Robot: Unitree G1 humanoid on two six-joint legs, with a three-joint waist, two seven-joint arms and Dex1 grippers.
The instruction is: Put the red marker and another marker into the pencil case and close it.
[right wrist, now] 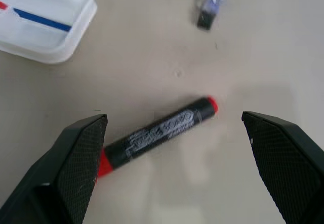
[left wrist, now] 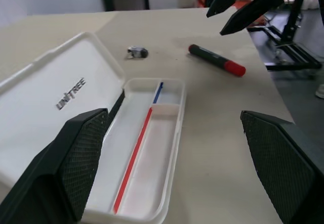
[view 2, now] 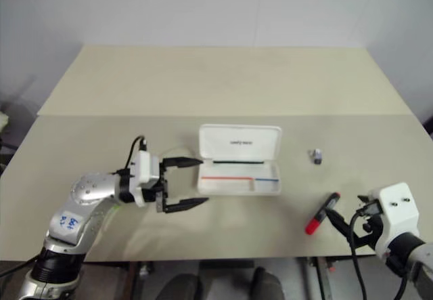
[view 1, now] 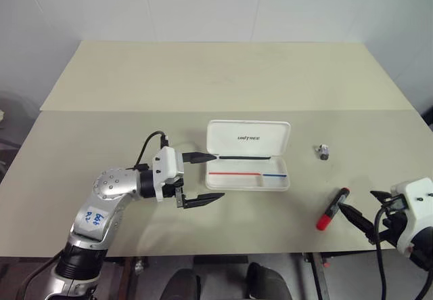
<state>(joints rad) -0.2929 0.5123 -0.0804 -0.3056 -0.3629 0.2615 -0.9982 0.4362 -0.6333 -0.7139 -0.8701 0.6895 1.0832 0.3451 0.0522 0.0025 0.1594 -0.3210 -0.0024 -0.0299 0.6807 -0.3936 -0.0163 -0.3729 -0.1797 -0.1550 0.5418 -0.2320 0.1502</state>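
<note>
Right gripper (view 1: 357, 220) poised wide over the red marker (view 1: 332, 210), nothing held.

Both of its 2 ribbed black fingers stand spread to either side of the marker, which lies flat on the matte beige table (view 1: 203, 83), near the front edge and well apart from the pencil case (view 1: 248, 155). The marker is a short, stiff cylinder with a dark printed barrel and red ends; it looks light, smooth and prone to roll, so a grip across mid-barrel seems safest. The case is glossy white hard plastic, rounded, lid open, tray empty. The left gripper (view 1: 206, 177) hovers wide and empty beside the case's left end. A small grey object (view 1: 324, 152) lies beyond the marker.
</note>
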